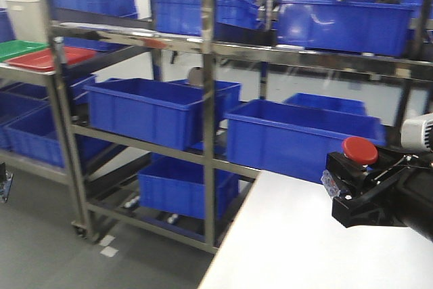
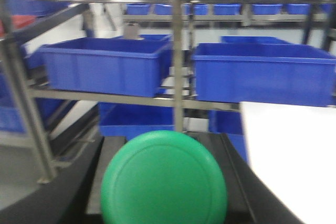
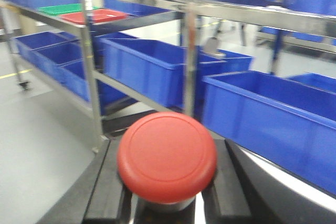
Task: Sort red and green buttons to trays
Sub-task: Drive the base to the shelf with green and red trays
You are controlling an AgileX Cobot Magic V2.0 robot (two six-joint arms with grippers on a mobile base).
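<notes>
Though blurred, the red button, a glossy mushroom cap on a whitish-silver body, is clamped in the right gripper's jaws over the table, right of the steel rack. Left gripper jaws clamp the green button. Green tray and red tray lie on the rack's upper-left shelf, with blue crates on the rack around them.

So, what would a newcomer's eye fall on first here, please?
The red button sits clamped in the right gripper, filling its wrist view; the green button does likewise in the left gripper. Behind, blue crates crowd a steel rack, red tray and green tray upper left.
</notes>
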